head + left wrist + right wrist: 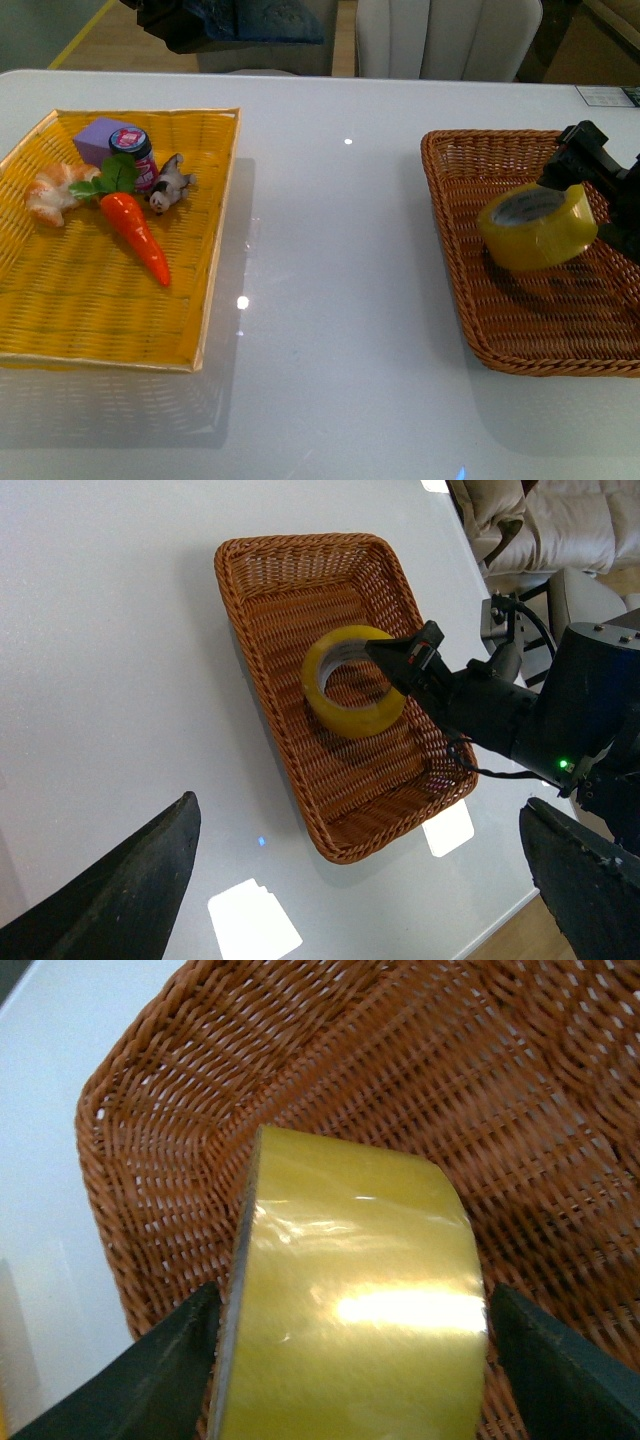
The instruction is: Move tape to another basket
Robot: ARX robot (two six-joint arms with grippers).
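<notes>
The tape, a wide yellow roll with a white core, hangs tilted inside the dark brown wicker basket at the table's right. My right gripper is shut on it, one finger on each flat side. In the right wrist view the tape fills the space between the fingers, with the basket's weave behind it. From above, the left wrist view has the tape, the right gripper and the basket. My left gripper is open high over the table, holding nothing.
A flat bright yellow woven tray lies at the left, holding a toy carrot, a purple box, a small jar and other small items. White tabletop separates tray and basket. Chairs stand beyond the far edge.
</notes>
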